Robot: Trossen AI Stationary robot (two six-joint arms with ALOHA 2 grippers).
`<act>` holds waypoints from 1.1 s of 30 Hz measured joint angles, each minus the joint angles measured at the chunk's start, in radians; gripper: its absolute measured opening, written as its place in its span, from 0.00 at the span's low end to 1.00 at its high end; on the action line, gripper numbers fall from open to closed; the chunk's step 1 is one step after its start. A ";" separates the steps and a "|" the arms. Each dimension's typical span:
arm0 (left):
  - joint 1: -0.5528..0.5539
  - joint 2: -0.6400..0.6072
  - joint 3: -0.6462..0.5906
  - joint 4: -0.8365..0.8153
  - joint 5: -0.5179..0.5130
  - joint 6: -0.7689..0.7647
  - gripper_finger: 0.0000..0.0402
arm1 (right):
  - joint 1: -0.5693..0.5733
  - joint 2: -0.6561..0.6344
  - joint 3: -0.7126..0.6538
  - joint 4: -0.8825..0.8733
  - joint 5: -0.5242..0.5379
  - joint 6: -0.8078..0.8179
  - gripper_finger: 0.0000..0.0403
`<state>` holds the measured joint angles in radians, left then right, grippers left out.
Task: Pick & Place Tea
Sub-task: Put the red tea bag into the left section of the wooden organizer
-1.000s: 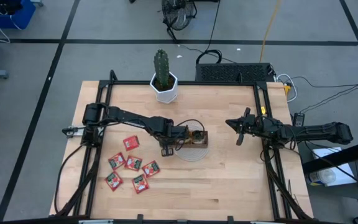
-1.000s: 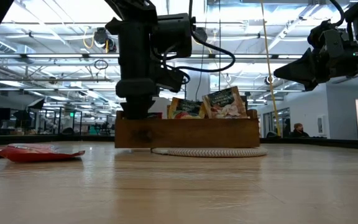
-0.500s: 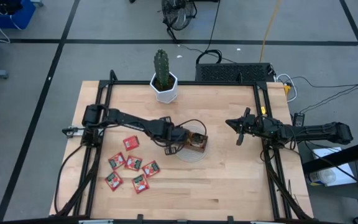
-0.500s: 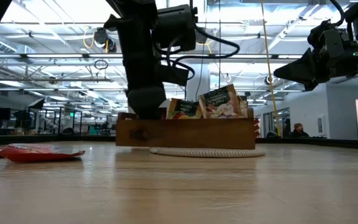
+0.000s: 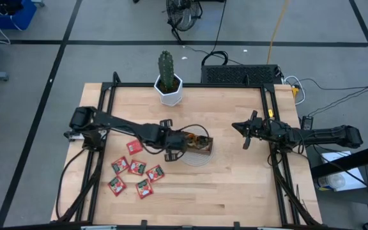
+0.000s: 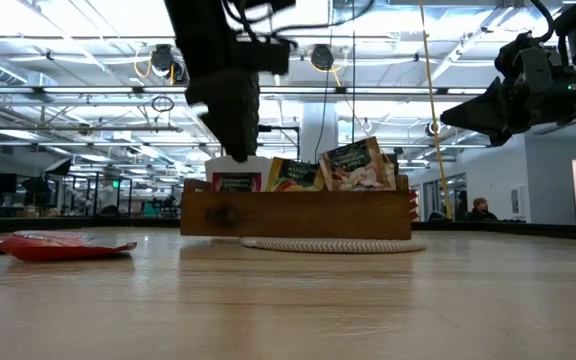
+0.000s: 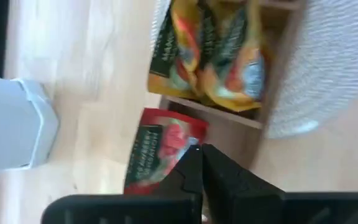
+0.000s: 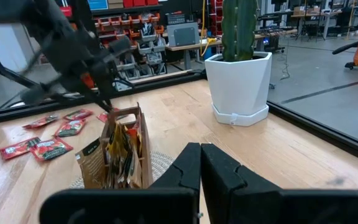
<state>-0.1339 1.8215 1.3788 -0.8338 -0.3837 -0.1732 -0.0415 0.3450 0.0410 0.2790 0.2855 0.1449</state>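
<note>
**Sachet drop at tray's left end**

Placement step, near done. Left gripper [image 6: 230,150] hangs over the wooden tray [image 6: 298,214], fingers almost together, empty, rising clear of a red sachet [image 6: 234,183] standing at tray's 9 o'clock end, beside orange-yellow sachets [image 6: 333,166]. Loose red sachets [image 5: 133,171] lie at tray's 7-8 o'clock. Right gripper [image 5: 246,131] idles at 3 o'clock, fingers pressed together. Next, I reckon: keep lifting away from the tray.

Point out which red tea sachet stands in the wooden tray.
The red sachet under the left gripper, upright at the wooden tray's end; the other red ones lie flat on the table.
</note>
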 joint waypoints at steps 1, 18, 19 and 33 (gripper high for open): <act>-0.005 -0.015 0.000 -0.013 0.023 -0.008 0.05 | 0.000 0.000 0.000 0.000 0.000 0.000 0.00; -0.122 -0.108 -0.182 -0.461 0.205 -0.573 0.56 | 0.000 0.000 0.000 0.000 0.000 0.000 0.00; -0.137 -0.127 -0.219 -0.445 0.205 -0.606 0.58 | 0.000 0.000 0.000 0.000 0.000 0.000 0.00; -0.294 -0.373 -0.586 0.022 0.379 -0.968 0.62 | 0.000 0.000 0.000 0.000 0.000 0.000 0.00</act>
<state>-0.4275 1.4490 0.7926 -0.8115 -0.0050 -1.1410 -0.0417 0.3454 0.0410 0.2790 0.2855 0.1449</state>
